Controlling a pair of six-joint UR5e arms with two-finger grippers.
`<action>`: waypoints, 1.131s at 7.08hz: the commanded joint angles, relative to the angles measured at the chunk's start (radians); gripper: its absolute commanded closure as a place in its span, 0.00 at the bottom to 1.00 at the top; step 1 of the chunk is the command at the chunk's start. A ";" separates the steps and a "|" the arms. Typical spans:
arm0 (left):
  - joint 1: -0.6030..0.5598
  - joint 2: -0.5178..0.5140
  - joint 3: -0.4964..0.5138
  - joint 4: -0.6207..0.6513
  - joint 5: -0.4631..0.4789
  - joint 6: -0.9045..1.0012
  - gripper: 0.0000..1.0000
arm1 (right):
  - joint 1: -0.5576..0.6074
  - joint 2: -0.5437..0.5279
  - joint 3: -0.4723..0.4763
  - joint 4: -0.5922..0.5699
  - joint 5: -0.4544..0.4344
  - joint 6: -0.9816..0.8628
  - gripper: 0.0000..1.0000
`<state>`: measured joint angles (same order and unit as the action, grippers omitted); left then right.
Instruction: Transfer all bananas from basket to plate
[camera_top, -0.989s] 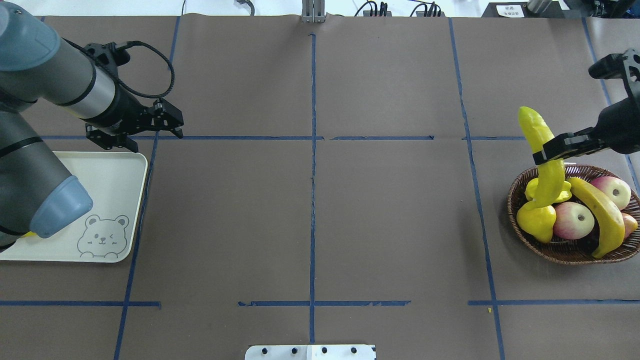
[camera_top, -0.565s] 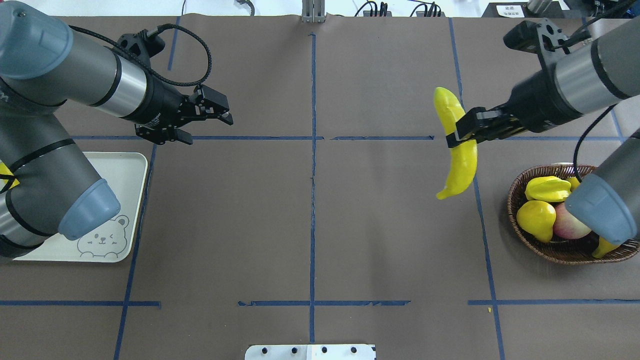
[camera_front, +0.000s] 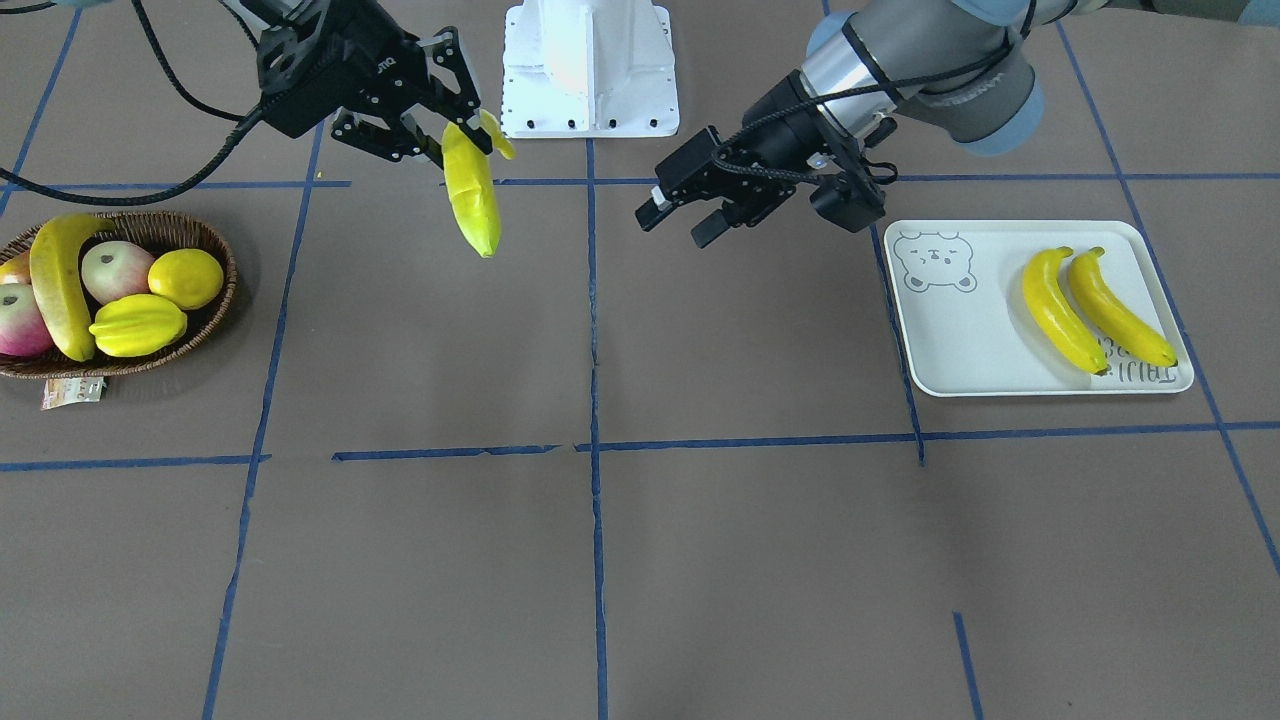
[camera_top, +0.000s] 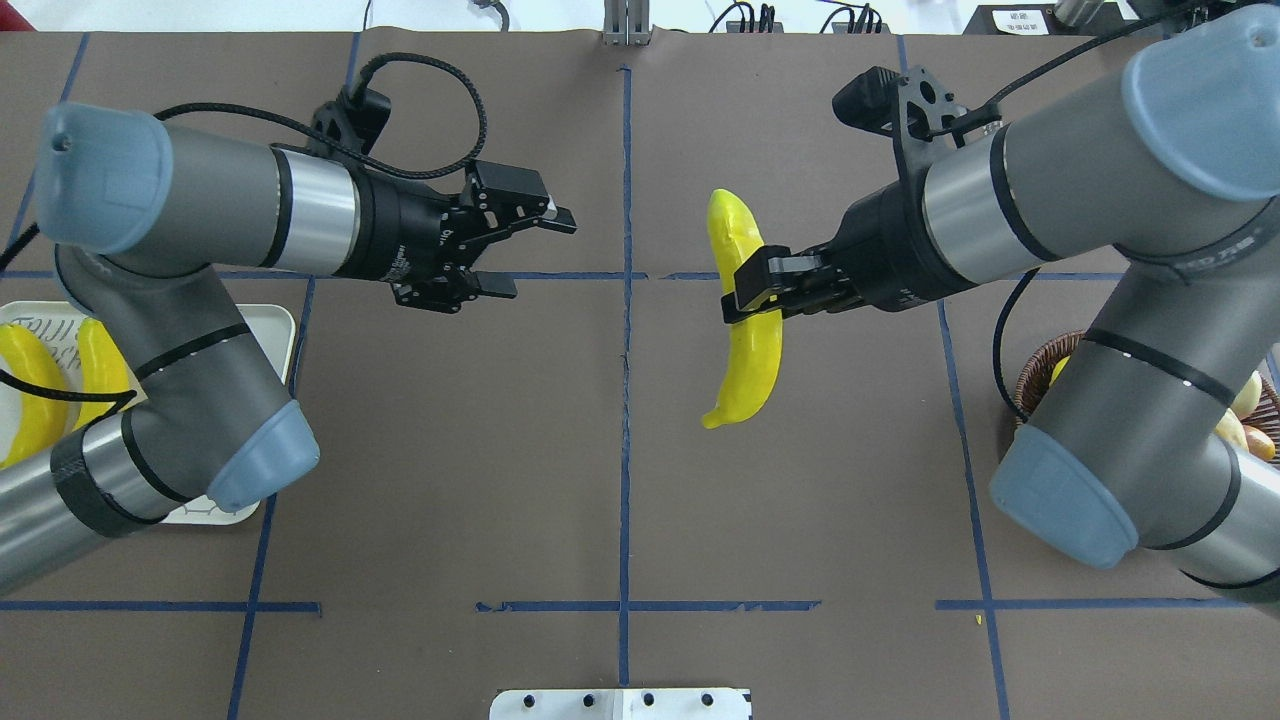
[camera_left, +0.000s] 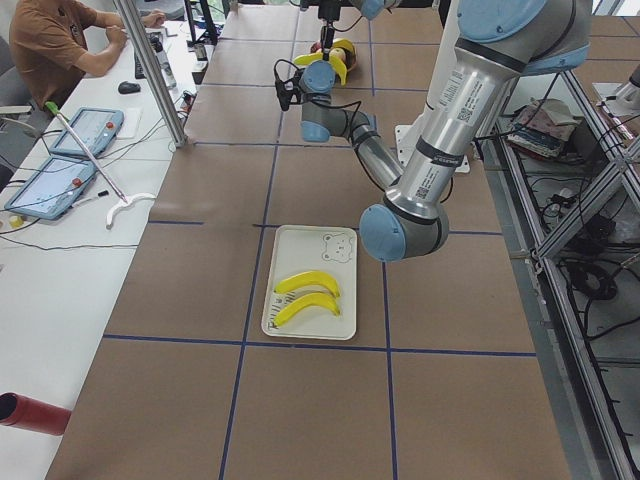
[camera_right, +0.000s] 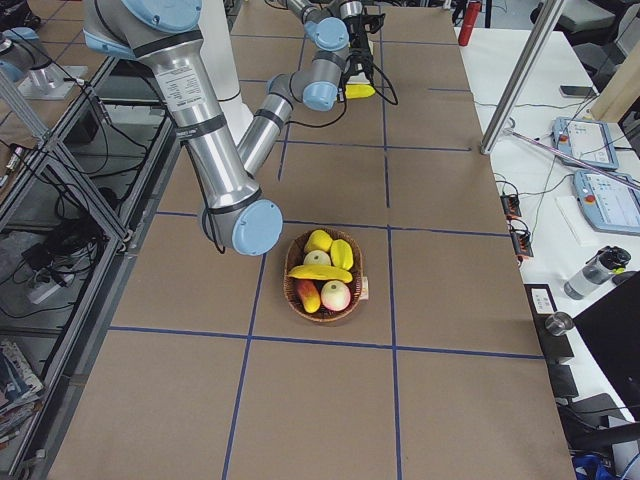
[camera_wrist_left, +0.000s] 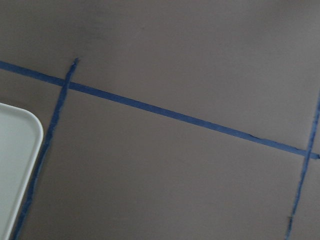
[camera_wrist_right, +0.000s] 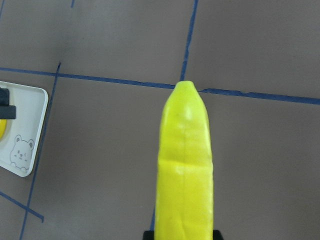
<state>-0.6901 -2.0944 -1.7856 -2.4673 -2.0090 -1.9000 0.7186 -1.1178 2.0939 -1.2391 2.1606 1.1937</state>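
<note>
My right gripper (camera_top: 755, 290) is shut on a banana (camera_top: 748, 350) and holds it in the air just right of the table's centre line; it also shows in the front view (camera_front: 472, 200) and fills the right wrist view (camera_wrist_right: 184, 165). My left gripper (camera_top: 540, 255) is open and empty, left of the centre line, facing the banana. Two bananas (camera_front: 1060, 310) (camera_front: 1120, 308) lie side by side on the plate (camera_front: 950, 340). One banana (camera_front: 55, 285) lies in the basket (camera_front: 215, 320).
The basket also holds a starfruit (camera_front: 138, 325), a lemon (camera_front: 186, 277) and apples (camera_front: 110, 270); a paper tag (camera_front: 72, 392) lies at its rim. The white robot base (camera_front: 590, 70) stands at the table's near edge. Blue tape lines cross the brown table cover.
My right arm has carried the banana left, from above the basket to near the table's centre. My left arm has swung right from the plate towards the centre, gripper still open.
</note>
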 joint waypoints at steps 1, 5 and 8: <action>0.060 -0.050 0.002 -0.028 0.068 -0.060 0.01 | -0.097 0.010 0.000 0.056 -0.120 0.047 0.99; 0.076 -0.084 0.006 -0.033 0.069 -0.083 0.01 | -0.137 0.019 0.009 0.058 -0.145 0.056 0.99; 0.122 -0.093 0.005 -0.033 0.070 -0.082 0.10 | -0.137 0.019 0.014 0.058 -0.143 0.058 0.99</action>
<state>-0.5836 -2.1828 -1.7807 -2.5004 -1.9391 -1.9827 0.5818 -1.0985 2.1056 -1.1812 2.0167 1.2513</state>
